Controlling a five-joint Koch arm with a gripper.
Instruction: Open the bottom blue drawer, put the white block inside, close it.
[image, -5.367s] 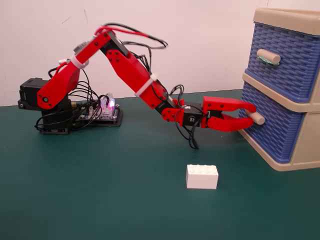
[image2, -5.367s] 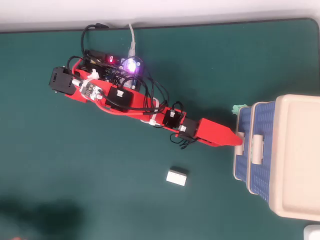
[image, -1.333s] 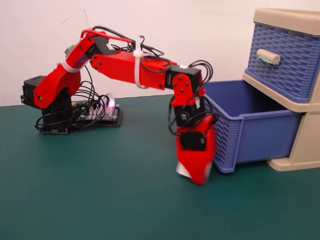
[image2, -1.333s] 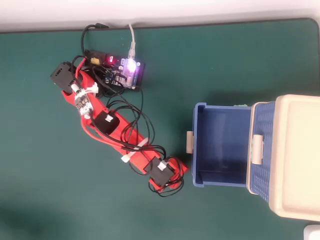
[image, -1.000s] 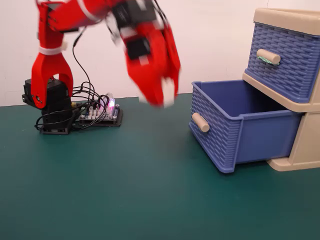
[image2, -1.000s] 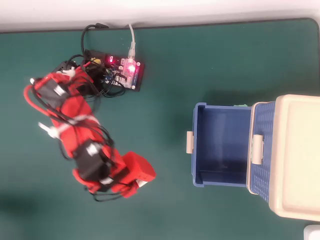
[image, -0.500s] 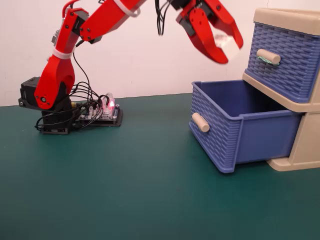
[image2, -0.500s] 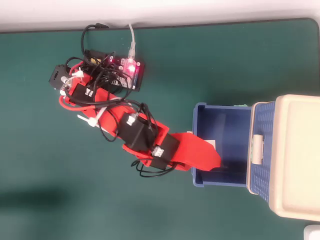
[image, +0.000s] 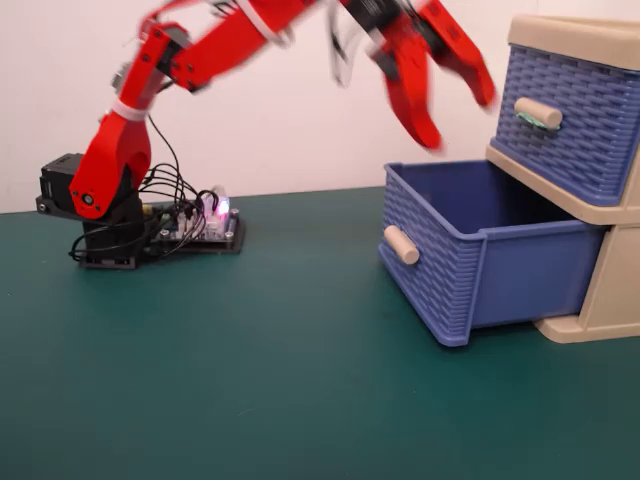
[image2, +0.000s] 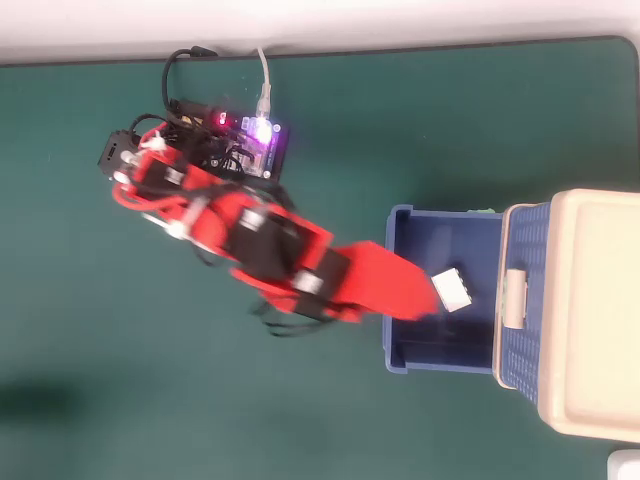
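The bottom blue drawer (image: 520, 262) stands pulled out of the beige cabinet (image: 610, 290), its beige handle (image: 400, 244) facing the arm. In the overhead view the white block (image2: 452, 289) shows inside the drawer (image2: 392, 330), free of the fingers and just right of the gripper's tip. My red gripper (image: 458, 120) hangs above the drawer, blurred by motion, with its two fingers spread open and nothing between them. The fixed view does not show the block. From overhead the gripper (image2: 425, 300) reaches over the drawer's left rim.
The upper blue drawer (image: 565, 110), with a green scrap on its handle, is shut right beside the gripper. The arm's base (image: 95, 215) and a lit circuit board (image: 205, 225) sit at the back left. Green mat (image: 250, 380) covers the table.
Half a second ago the gripper held the white block above the drawer. Now its fingers are spread and the block is in the drawer. The arm has shifted slightly.
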